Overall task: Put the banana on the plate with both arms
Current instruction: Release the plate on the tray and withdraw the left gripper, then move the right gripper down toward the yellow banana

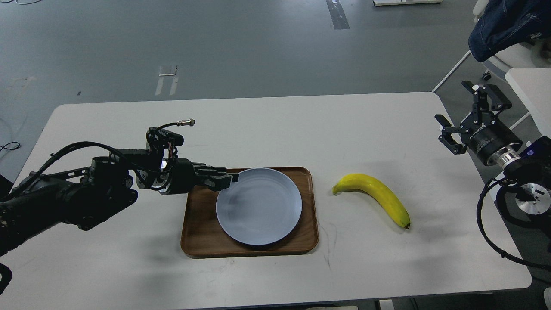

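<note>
The pale blue-grey plate (pixel 258 206) lies on a brown wooden tray (pixel 200 234) at the table's middle. My left gripper (pixel 227 180) reaches in from the left, low over the tray, with its fingers closed on the plate's upper left rim. The yellow banana (pixel 374 196) lies on the white table to the right of the tray, stem end toward the tray, dark tip toward the front right. My right gripper (pixel 467 115) hovers open and empty beyond the table's right edge, well apart from the banana.
The white table (pixel 275 129) spans the view; its right edge runs just left of my right arm. A white chair with dark blue cloth (pixel 503 26) stands at the top right. Grey floor lies beyond the table.
</note>
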`<act>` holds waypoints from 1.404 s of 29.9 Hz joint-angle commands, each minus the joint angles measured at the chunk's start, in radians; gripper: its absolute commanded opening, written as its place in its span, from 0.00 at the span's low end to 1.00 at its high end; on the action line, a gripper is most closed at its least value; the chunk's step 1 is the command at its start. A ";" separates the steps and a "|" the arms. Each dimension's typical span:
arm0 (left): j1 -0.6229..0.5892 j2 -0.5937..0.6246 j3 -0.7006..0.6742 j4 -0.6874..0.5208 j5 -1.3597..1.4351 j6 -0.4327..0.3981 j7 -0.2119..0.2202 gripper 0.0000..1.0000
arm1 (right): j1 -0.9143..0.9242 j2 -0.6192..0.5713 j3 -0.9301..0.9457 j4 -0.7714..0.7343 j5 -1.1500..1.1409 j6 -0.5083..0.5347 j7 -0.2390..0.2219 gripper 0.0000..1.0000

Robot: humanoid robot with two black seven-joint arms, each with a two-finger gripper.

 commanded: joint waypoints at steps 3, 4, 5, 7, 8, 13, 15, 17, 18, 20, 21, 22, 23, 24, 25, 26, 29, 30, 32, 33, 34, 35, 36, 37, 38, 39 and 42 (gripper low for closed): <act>-0.088 0.082 -0.016 -0.010 -0.303 -0.106 0.000 0.98 | 0.000 -0.001 0.001 0.000 0.000 0.000 0.000 1.00; -0.100 0.110 -0.014 -0.009 -0.434 -0.129 0.000 0.98 | 0.000 -0.001 0.001 0.000 0.000 0.000 0.000 1.00; -0.105 0.140 -0.016 -0.009 -0.578 -0.149 0.000 0.98 | 0.000 -0.001 0.000 0.000 0.000 0.000 0.000 1.00; -0.102 0.171 -0.019 -0.009 -0.741 -0.166 0.000 0.98 | 0.000 -0.001 0.000 0.000 0.000 0.000 0.000 1.00; -0.099 0.185 -0.021 -0.006 -0.820 -0.174 0.000 0.98 | 0.000 -0.001 0.000 0.000 0.000 0.000 0.000 1.00; -0.030 0.246 -0.025 0.037 -1.285 -0.181 0.000 0.98 | -0.001 0.002 -0.012 0.000 0.000 0.000 0.000 1.00; -0.001 0.266 -0.045 0.062 -1.374 -0.195 0.000 0.98 | -0.001 0.002 -0.020 0.002 0.000 0.000 0.000 1.00; 0.045 0.269 -0.060 0.086 -1.417 -0.228 0.000 0.98 | -0.011 0.003 -0.031 0.006 -0.002 0.000 0.000 1.00; 0.074 0.268 -0.080 0.118 -1.436 -0.228 0.000 0.98 | -0.017 0.002 -0.046 0.012 -0.003 0.000 0.000 1.00; 0.099 0.259 -0.111 0.160 -1.456 -0.228 0.000 0.98 | -0.017 0.000 -0.066 0.017 -0.005 0.000 0.000 1.00; 0.122 0.250 -0.146 0.202 -1.477 -0.228 0.000 0.98 | -0.015 -0.001 -0.086 0.017 -0.005 0.000 0.000 1.00; 0.145 0.239 -0.178 0.238 -1.498 -0.228 0.000 0.98 | -0.011 -0.003 -0.103 0.018 -0.006 0.000 0.000 1.00; 0.156 0.231 -0.194 0.253 -1.506 -0.228 0.000 0.98 | -0.008 -0.003 -0.111 0.018 -0.008 0.000 0.000 1.00; 0.170 0.214 -0.221 0.267 -1.517 -0.228 0.000 0.98 | -0.003 -0.004 -0.121 0.023 -0.023 0.000 0.000 1.00; 0.176 0.208 -0.231 0.272 -1.519 -0.228 0.000 0.98 | 0.000 -0.006 -0.126 0.029 -0.040 0.000 0.000 1.00; 0.182 0.205 -0.240 0.272 -1.519 -0.228 0.000 0.98 | 0.002 -0.009 -0.127 0.034 -0.066 0.000 0.000 1.00; 0.196 0.205 -0.261 0.270 -1.520 -0.228 0.000 0.98 | 0.038 -0.073 -0.128 0.083 -0.306 0.000 0.000 1.00; 0.196 0.208 -0.263 0.270 -1.523 -0.228 0.000 0.98 | 0.060 -0.107 -0.128 0.122 -0.415 0.000 0.000 1.00; 0.196 0.208 -0.263 0.270 -1.525 -0.228 0.000 0.98 | 0.081 -0.141 -0.131 0.165 -0.515 0.000 0.000 1.00; 0.196 0.210 -0.263 0.270 -1.526 -0.228 0.000 0.98 | 0.101 -0.168 -0.132 0.205 -0.610 0.000 0.000 1.00; 0.196 0.210 -0.265 0.270 -1.526 -0.228 0.000 0.98 | 0.113 -0.182 -0.135 0.227 -0.653 0.000 0.000 1.00; 0.196 0.211 -0.268 0.270 -1.526 -0.228 0.000 0.98 | 0.144 -0.213 -0.140 0.262 -0.746 0.000 0.000 1.00; 0.196 0.211 -0.272 0.270 -1.526 -0.228 0.000 0.98 | 0.178 -0.243 -0.167 0.291 -0.844 0.000 0.000 1.00; 0.196 0.211 -0.275 0.270 -1.526 -0.228 0.000 0.98 | 0.202 -0.253 -0.190 0.299 -0.891 0.000 0.000 1.00; 0.196 0.211 -0.280 0.270 -1.528 -0.228 0.000 0.98 | 0.259 -0.259 -0.254 0.313 -0.981 0.000 0.000 1.00; 0.196 0.211 -0.283 0.270 -1.529 -0.228 0.000 0.98 | 0.291 -0.259 -0.293 0.316 -1.027 0.000 0.000 1.00; 0.197 0.211 -0.284 0.269 -1.540 -0.228 0.000 0.98 | 0.428 -0.254 -0.460 0.322 -1.166 0.000 0.000 1.00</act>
